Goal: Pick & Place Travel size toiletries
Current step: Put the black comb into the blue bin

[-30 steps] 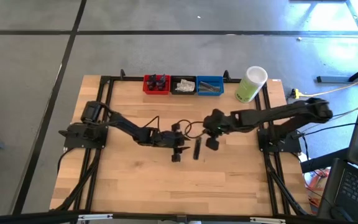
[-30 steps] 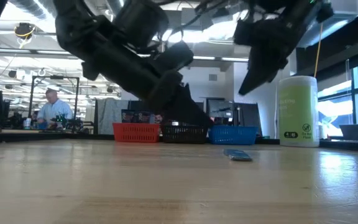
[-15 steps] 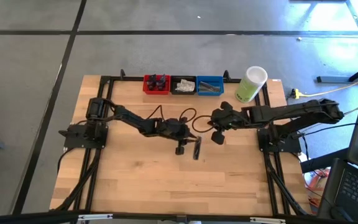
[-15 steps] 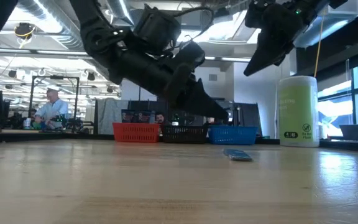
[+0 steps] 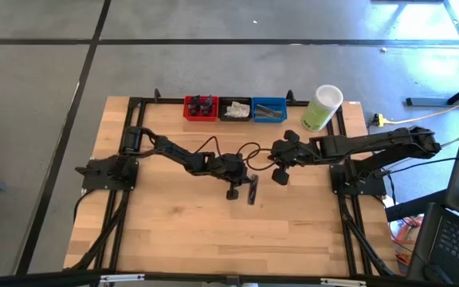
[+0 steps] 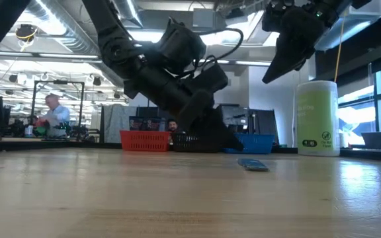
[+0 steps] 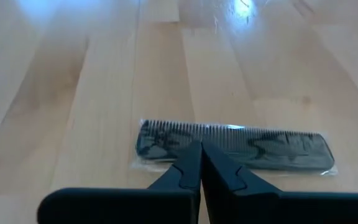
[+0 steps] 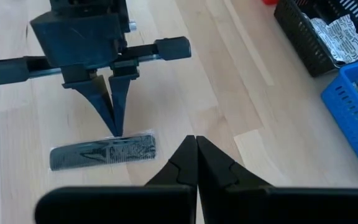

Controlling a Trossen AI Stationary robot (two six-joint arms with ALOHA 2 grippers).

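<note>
- Packaged comb (image 5: 253,190) lay mid-counter, 6 o'clock from the bins.
- Left hand (image 5: 233,193) was pinched together at its wrapper edge; right hand (image 5: 280,176) closed, empty, hovering.
- Looked light, stiff, slippery; grab mid-spine.

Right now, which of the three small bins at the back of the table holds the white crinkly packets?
The black bin, the middle one, holds them. The red bin to its left holds dark little tubes, and the blue bin to its right holds flat grey items.

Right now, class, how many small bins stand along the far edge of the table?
3, side by side: the red bin on the left, the black bin in the middle, the blue bin nearest the pale-green container. None seems hidden.
</note>
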